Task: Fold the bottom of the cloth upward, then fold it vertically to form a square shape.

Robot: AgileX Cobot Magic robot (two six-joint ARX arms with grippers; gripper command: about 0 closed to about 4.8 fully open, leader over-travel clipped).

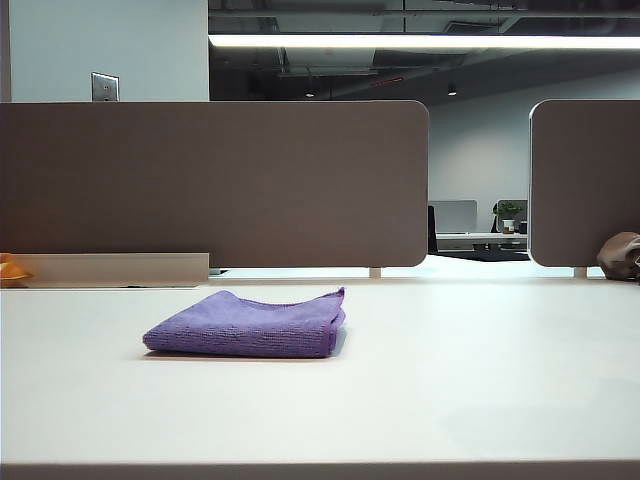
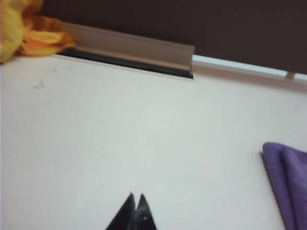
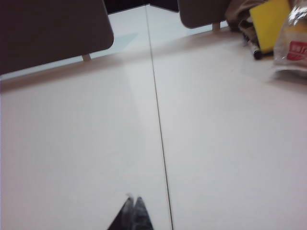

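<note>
Table (image 1: 480,400): white and wide, running back to grey divider panels (image 1: 215,185) along the far edge.
Cloth (image 1: 245,325): purple, folded into a compact layered square, lying flat left of the table's middle; no gripper touches it.
Yellow object (image 2: 24,28): sitting at the far left by the panels.
Brown lump (image 1: 620,255): at the far right edge.
Left gripper (image 2: 135,213): fingers pressed together, holding nothing, over bare table, the cloth's corner off to one side.
Right gripper (image 3: 132,213): fingers together, holding nothing, beside the table seam (image 3: 158,124).
</note>
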